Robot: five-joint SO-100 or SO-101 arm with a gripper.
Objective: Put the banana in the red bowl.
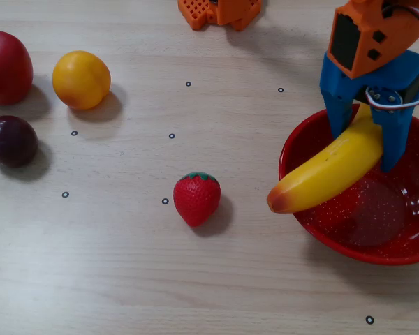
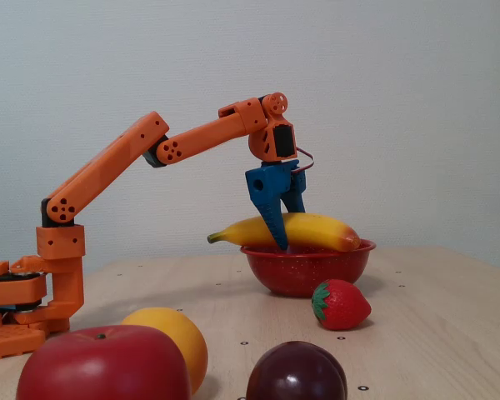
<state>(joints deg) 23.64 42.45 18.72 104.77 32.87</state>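
The yellow banana (image 1: pixel 328 171) (image 2: pixel 317 229) lies slanted across the red bowl (image 1: pixel 363 251) (image 2: pixel 304 271). Its orange-brown end sticks out over the bowl's left rim in a fixed view (image 1: pixel 283 201). My gripper (image 1: pixel 365 148) (image 2: pixel 287 233) comes down from above, its blue fingers (image 1: pixel 337 115) closed against both sides of the banana's upper half. In both fixed views the banana sits at about rim height. I cannot tell whether it rests on the rim.
A strawberry (image 1: pixel 197 198) (image 2: pixel 342 304) stands on the table left of the bowl. A round orange-yellow fruit (image 1: pixel 81 79), a red apple (image 1: pixel 5 66) and a dark plum (image 1: pixel 10 141) sit at the far left. The arm's orange base (image 1: pixel 220 12) is at the top edge.
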